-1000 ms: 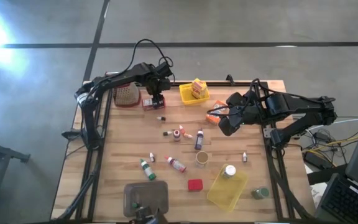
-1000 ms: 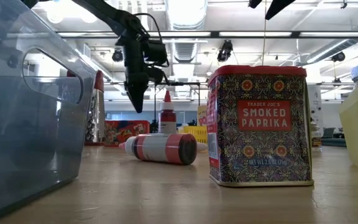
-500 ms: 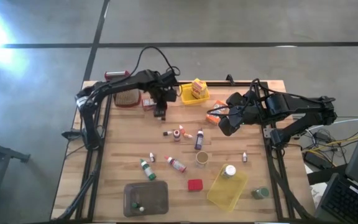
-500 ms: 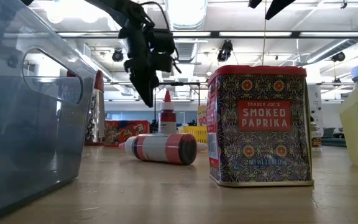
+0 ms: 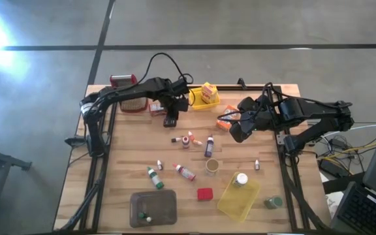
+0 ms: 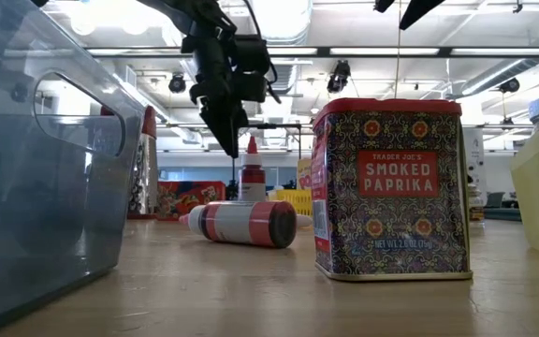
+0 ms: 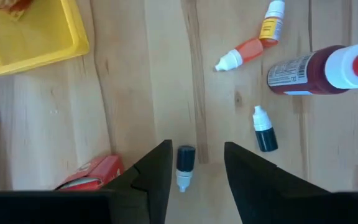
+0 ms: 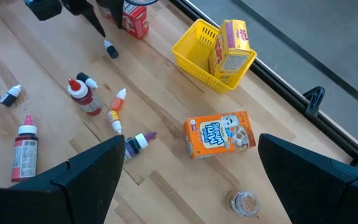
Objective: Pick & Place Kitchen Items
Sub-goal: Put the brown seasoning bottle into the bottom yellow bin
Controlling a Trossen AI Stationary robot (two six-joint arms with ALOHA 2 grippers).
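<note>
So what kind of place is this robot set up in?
Probably a lab or workshop, not a real kitchen: a bare concrete floor around the wooden table, exposed ceiling ducts and lights, and a laptop with cables beside it.

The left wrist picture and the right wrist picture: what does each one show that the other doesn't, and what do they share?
Only the left wrist view shows the left gripper from behind, open astride a small dark bottle lying on the table. Only the right wrist view shows the orange box lying flat, a small jar and the yellow box standing in the basket. Both show the yellow basket, the dark red bottle and the orange dropper bottle.
</note>
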